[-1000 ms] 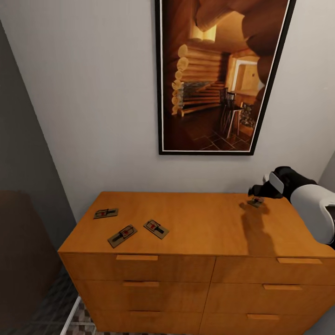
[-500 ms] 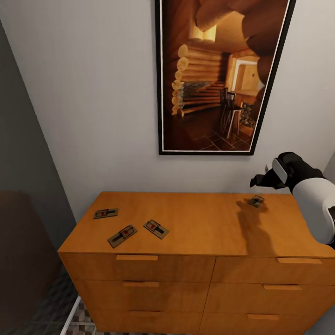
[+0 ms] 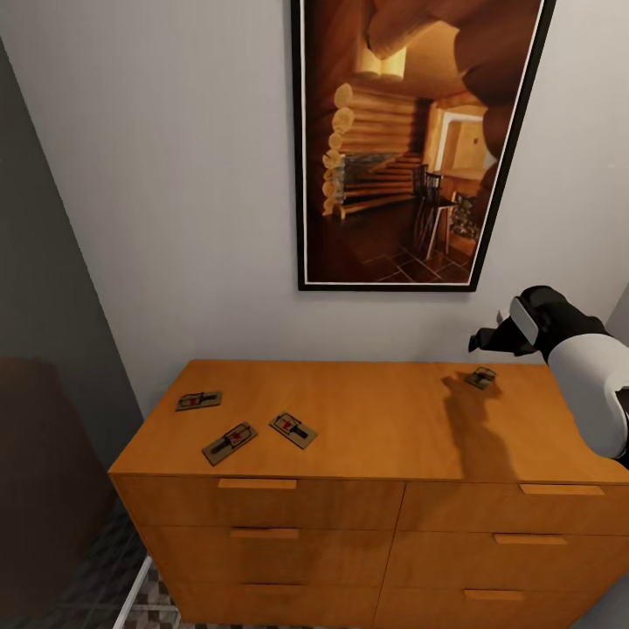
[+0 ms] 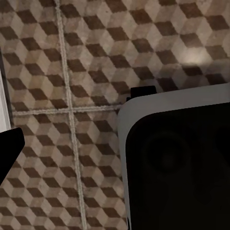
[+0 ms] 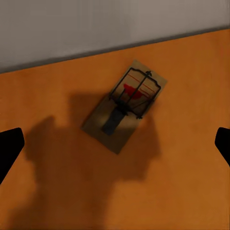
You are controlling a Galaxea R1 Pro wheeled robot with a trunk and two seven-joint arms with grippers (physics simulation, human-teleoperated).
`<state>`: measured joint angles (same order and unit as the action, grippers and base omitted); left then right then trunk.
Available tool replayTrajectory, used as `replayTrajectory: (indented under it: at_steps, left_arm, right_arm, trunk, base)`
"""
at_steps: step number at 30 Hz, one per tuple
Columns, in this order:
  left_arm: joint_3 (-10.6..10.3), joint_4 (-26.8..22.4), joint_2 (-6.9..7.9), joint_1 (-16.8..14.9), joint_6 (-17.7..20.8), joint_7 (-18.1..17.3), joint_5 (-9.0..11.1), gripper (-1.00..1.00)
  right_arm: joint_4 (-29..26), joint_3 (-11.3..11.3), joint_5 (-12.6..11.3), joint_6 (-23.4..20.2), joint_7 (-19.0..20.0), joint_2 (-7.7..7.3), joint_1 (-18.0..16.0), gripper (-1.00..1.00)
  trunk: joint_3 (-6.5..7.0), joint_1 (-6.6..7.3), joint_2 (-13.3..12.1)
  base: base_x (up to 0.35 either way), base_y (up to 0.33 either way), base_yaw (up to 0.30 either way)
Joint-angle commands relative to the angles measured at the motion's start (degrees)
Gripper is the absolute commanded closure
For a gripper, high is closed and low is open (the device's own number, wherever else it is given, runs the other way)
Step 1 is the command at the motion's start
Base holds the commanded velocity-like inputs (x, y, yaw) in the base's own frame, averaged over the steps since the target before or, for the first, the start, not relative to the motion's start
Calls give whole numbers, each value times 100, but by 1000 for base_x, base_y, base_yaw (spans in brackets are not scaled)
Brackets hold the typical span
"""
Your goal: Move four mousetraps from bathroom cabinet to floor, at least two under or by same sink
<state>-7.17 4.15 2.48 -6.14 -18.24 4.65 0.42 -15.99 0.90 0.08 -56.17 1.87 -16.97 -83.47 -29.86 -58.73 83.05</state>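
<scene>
Four mousetraps lie on top of the orange-brown cabinet [image 3: 384, 428]: three to the left [image 3: 198, 400] [image 3: 230, 442] [image 3: 293, 430] and one at the far right rear [image 3: 480, 377]. My right gripper [image 3: 486, 341] hovers a little above that far-right trap, open and holding nothing. In the right wrist view the trap [image 5: 125, 105] lies on the wood between the spread fingertips [image 5: 9, 146] of the right gripper [image 5: 115, 148]. My left gripper [image 4: 115, 148] hangs over the cube-patterned bathroom floor [image 4: 72, 72], one fingertip [image 4: 9, 148] at the picture's edge. The sink is out of view.
A dark-framed picture of a log interior [image 3: 419, 140] hangs on the white wall behind the cabinet. A dark grey panel [image 3: 44, 262] and a dark brown shape [image 3: 35, 489] stand at the left. A strip of patterned floor [image 3: 153, 603] shows beside the drawers. My own dark body [image 4: 177, 163] hides part of the floor.
My right gripper has risen a little off the far-right mousetrap and then held still. The trap stays on the cabinet top. The other traps have not moved.
</scene>
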Motion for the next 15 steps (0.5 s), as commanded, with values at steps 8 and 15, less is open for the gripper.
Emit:
replayTrajectory:
  at_steps: [8, 15]
  left_arm:
    - [-47, 25, -2, -10, -40, 27, 2, -100]
    - [-47, 25, -2, -10, -36, 27, 2, -100]
  right_arm:
    - [28, 22, 2, -13, 25, 14, -2, -100]
    - [195, 24, 1, -2, 45, 19, -2, -100]
  trunk:
    - [-6, 0, 3]
    - [-6, 0, 3]
  base:
    - [104, 0, 0]
    - [141, 0, 0]
